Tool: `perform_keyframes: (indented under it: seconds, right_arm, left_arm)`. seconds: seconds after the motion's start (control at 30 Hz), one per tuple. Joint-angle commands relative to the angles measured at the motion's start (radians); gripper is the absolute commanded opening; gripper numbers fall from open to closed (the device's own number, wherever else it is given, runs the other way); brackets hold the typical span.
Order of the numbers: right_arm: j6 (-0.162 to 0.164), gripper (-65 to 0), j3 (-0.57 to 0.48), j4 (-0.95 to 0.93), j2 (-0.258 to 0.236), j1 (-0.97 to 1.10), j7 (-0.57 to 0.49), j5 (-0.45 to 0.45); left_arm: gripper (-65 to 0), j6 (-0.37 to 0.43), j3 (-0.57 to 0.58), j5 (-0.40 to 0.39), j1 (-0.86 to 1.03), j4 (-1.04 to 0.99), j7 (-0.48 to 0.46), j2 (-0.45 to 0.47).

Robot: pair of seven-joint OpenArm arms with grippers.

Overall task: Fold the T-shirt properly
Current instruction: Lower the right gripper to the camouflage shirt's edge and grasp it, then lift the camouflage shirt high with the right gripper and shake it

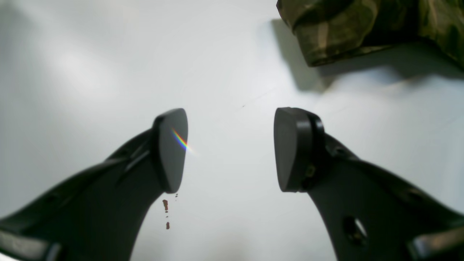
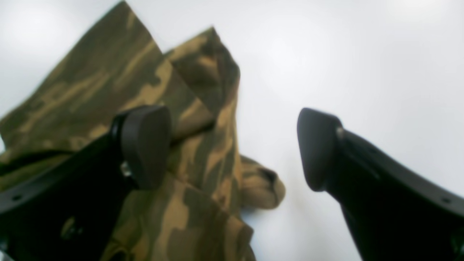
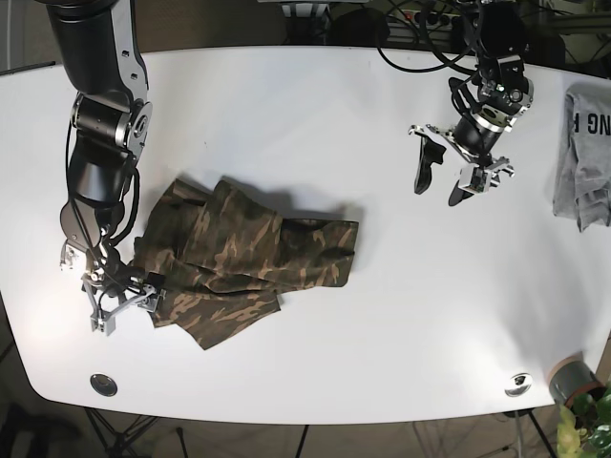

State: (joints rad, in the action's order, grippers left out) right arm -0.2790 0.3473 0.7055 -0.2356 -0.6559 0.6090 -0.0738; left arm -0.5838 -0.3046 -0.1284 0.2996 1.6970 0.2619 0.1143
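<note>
My right gripper (image 3: 122, 303) hangs with jaws wide at the crumpled camouflage T-shirt (image 3: 250, 256), which lies left of centre on the white desk (image 3: 286, 105). The cloth looks soft and limp; I judge the hem corners the best hold. Bare desk spreads to the right, where my left gripper (image 3: 447, 176) hangs part open, near a grey garment (image 3: 584, 153) at the right edge.
</note>
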Motion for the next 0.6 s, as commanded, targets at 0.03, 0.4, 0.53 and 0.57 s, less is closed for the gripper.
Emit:
perform_keyframes:
  seconds: [0.03,0.4,0.53,0.57]
  right_arm:
    - [0.001,-15.9,0.002,0.016,-0.012,-0.038,-0.022,-0.002]
    - [0.001,-40.0,0.009,0.016,-0.011,-0.011,-0.022,-0.005]
    - [0.002,-33.8,0.009,0.016,-0.011,-0.006,-0.022,-0.007]
    - [0.002,-32.3,0.009,0.015,-0.011,0.000,-0.022,-0.010]
  left_arm:
    - [-30.6,-0.002,-0.003,-0.017,-0.006,0.013,-0.029,0.008]
    - [-30.6,-0.002,-0.003,-0.015,-0.033,-0.008,-0.028,0.009]
    - [-30.6,-0.002,-0.003,-0.015,-0.033,-0.007,-0.028,0.011]
    - [-30.6,-0.002,-0.003,-0.015,-0.033,-0.007,-0.028,0.011]
